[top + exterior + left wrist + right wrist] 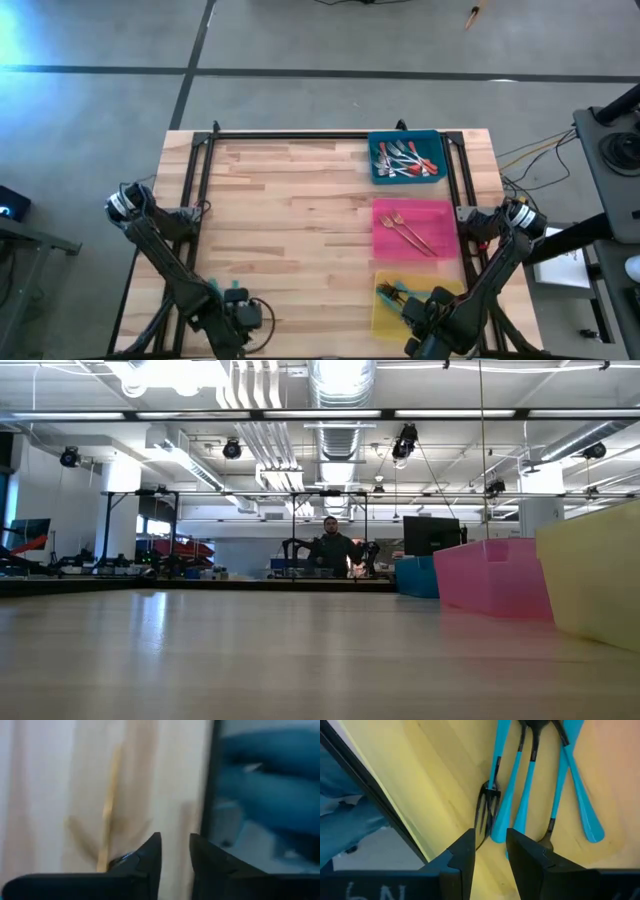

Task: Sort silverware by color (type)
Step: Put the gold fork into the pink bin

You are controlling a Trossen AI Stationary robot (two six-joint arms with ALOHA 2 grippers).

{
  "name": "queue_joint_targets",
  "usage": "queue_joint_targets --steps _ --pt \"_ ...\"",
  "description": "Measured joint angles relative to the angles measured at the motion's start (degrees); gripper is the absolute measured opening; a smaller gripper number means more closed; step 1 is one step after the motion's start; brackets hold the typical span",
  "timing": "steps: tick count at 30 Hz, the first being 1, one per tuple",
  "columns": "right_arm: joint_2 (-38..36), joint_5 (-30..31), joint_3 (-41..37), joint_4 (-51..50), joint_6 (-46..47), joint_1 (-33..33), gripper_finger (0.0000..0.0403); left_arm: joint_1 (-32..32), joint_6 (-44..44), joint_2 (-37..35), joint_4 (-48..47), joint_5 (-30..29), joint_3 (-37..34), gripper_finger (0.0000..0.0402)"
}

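From above, the sorting looks almost finished. The red-handled forks (405,160) lie in the blue tray (376,152) at the far right corner of the table (290,230), two gold forks (408,231) lie in the pink tray (440,214) at the middle of the right edge, and the teal-handled forks (396,295) are in the yellow tray (383,318) at the near right corner. A gold utensil lies loose on the wood, under the left gripper. The right gripper (418,322) hangs over the yellow tray, and the left gripper (238,318) moves at the near edge, left of centre.

From table height, no gripper shows. The three trays stand in a row along the right side, and a person (332,549) sits far behind the table.

In the left wrist view, the left gripper (175,851) has its jaws a little apart, with nothing between them; below are the wood with a gold utensil on it and, to the right, the dark edge of the table frame.

In the right wrist view, the right gripper (490,847) also has its jaws slightly apart and holds nothing. The teal-handled forks (522,805) lie on the yellow floor just under it, one dark head directly beyond the tips. My judgement is that this is the moment of reaching for a teal fork in its tray. The next move calls for going down and closing on the fork, without the fingers (462,851) catching the other forks or the tray wall. Nothing else stands in the way.
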Motion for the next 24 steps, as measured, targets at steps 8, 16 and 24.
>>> queue_joint_targets --steps 8,16,24 --pt "0.0 0.0 0.0 1.5 0.1 0.0 0.0104 0.0 8.0 5.8 -7.8 -1.0 0.0 0.0129" --pt "0.0 0.0 0.0 2.8 0.0 0.0 0.0096 0.0 12.5 9.9 -9.0 -3.6 0.0 0.0137" --pt "0.0 0.0 0.0 3.0 0.0 0.0 0.0101 0.0 12.6 11.0 -8.5 -4.7 0.2 0.0134"
